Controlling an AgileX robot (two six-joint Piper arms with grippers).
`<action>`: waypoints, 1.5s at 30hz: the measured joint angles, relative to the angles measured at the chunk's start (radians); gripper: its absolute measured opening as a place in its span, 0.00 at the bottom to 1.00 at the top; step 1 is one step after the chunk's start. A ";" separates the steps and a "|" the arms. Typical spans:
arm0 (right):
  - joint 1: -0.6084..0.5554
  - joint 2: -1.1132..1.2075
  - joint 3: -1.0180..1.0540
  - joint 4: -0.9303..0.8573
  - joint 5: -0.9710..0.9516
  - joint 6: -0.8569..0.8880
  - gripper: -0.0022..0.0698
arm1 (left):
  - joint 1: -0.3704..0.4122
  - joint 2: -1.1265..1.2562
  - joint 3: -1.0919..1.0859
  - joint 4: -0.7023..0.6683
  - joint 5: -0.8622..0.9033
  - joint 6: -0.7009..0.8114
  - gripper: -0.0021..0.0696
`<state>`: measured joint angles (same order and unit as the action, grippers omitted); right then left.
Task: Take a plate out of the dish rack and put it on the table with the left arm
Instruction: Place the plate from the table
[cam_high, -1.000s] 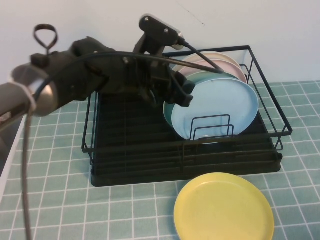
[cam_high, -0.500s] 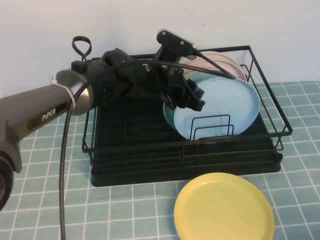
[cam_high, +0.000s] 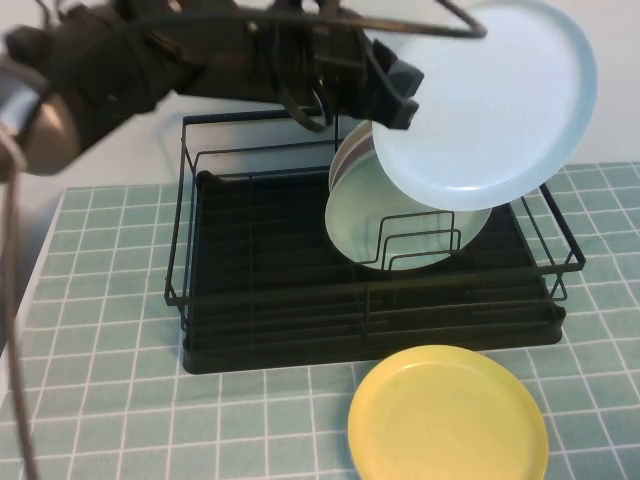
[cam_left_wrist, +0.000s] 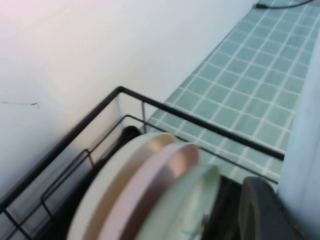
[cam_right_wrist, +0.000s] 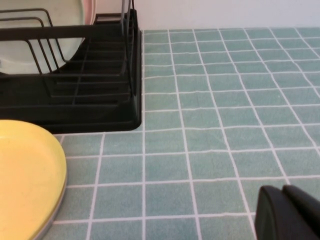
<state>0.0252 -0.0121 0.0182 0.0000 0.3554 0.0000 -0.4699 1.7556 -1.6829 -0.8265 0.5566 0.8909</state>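
You have the plate (cam_high: 490, 105) up in the air, clear of the rack (cam_high: 370, 300). It hangs tilted above the rack's right rear corner, its face toward the camera, its lower edge overlapping the plates that stand in the dividers. The left gripper (cam_high: 392, 82) is clamped on the plate's left rim, high over the rack's back rail. In the left wrist view the plate (cam_left_wrist: 305, 150) shows only as a pale blue band along one side, with a dark finger (cam_left_wrist: 260, 210) beside it.

In the rack, a mint plate (cam_high: 400, 228) stands upright at the front of the stack, with a pink and a cream plate (cam_high: 350, 160) edge-on just behind it. The wrist view shows the same three from above: cream (cam_left_wrist: 107, 187), pink (cam_left_wrist: 155, 187), mint (cam_left_wrist: 190, 205), leaning together inside the rack's black wire rail (cam_left_wrist: 200, 120).

The table (cam_high: 100, 290) is pale teal tile with white grout, and it runs under and around the rack on all visible sides. A yellow plate (cam_high: 448, 415) lies flat on the tiles just in front of the rack's right front corner, near but not touching the tray base. Behind the table stands a plain white wall (cam_high: 250, 160), with a faint thin mark on it in the wrist view.

The right gripper (cam_right_wrist: 287, 212) sits low over bare tiles to the right of the rack, well apart from the yellow plate (cam_right_wrist: 27, 175). Only a dark tip of it shows, so you cannot tell whether its fingers are apart or together. The rack's corner (cam_right_wrist: 100, 107) and the open tiles (cam_right_wrist: 225, 125) fill the rest of that view.
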 joint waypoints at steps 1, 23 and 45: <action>0.000 0.000 0.000 0.000 0.000 0.000 0.03 | 0.000 -0.024 0.000 0.026 0.026 -0.046 0.13; 0.000 0.000 0.000 0.000 0.000 0.000 0.03 | -0.009 -0.146 0.456 -0.079 0.409 -0.413 0.13; 0.000 0.000 0.000 0.000 0.000 0.000 0.03 | -0.009 -0.087 0.707 -0.297 0.110 -0.313 0.20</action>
<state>0.0252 -0.0121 0.0182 0.0000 0.3554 0.0000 -0.4784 1.6688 -0.9760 -1.1233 0.6670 0.5776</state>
